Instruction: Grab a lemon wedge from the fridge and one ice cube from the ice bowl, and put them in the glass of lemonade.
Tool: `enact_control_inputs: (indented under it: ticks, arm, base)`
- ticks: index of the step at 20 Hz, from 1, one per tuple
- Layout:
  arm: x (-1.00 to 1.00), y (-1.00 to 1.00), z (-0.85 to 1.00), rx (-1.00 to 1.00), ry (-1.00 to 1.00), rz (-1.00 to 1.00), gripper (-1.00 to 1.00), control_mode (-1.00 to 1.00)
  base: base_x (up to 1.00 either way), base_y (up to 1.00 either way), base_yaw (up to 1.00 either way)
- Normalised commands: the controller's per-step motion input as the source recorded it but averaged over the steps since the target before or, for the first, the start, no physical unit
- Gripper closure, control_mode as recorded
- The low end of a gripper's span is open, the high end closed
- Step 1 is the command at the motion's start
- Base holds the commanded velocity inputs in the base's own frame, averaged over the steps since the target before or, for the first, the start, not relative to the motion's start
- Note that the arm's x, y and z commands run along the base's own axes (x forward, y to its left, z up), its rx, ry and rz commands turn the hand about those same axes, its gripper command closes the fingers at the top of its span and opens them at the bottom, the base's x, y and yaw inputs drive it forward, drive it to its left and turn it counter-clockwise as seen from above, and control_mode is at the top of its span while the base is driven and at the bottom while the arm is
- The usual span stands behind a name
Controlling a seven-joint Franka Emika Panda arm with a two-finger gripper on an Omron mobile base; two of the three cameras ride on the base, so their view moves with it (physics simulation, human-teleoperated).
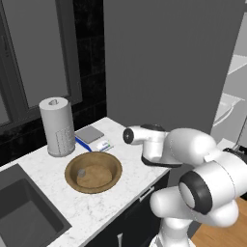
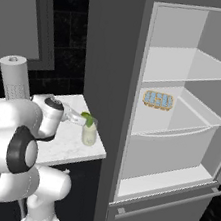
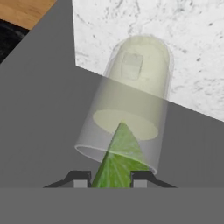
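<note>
My gripper (image 2: 83,120) is shut on the lemon wedge (image 2: 87,118), a small green piece held partly in the glass of lemonade (image 2: 89,135) at the counter's right end. In the hand view the lemon wedge (image 3: 116,164) sits between my fingertips (image 3: 140,179) of the gripper (image 3: 110,180), its tip inside the glass (image 3: 131,100). A pale square shape shows through the liquid. The brown ice bowl (image 1: 108,166) holds a small grey ice cube (image 1: 82,172). The fridge (image 2: 176,158) stands open to the right.
A paper towel roll (image 1: 57,126) stands behind the bowl, with a flat grey item (image 1: 89,133) beside it. The dark sink (image 1: 24,212) lies at the counter's left. A tan-and-blue food tray (image 2: 158,100) rests on a fridge shelf.
</note>
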Motion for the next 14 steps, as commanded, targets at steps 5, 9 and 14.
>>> enact_control_inputs:
  ticks: [5, 9, 14]
  arm:
    - [0.00, 0.00, -0.07, 0.00, 0.00, 0.00, 1.00, -1.00]
    - [0.00, 0.00, 0.04, 0.00, 0.00, 0.00, -1.00, -1.00]
    - [-0.01, 0.00, 0.22, 0.00, -0.01, 0.00, -1.00, -1.00]
  base:
    - [0.00, 0.00, 0.00]
    - [0.00, 0.00, 0.00]
    - [0.00, 0.00, 0.00]
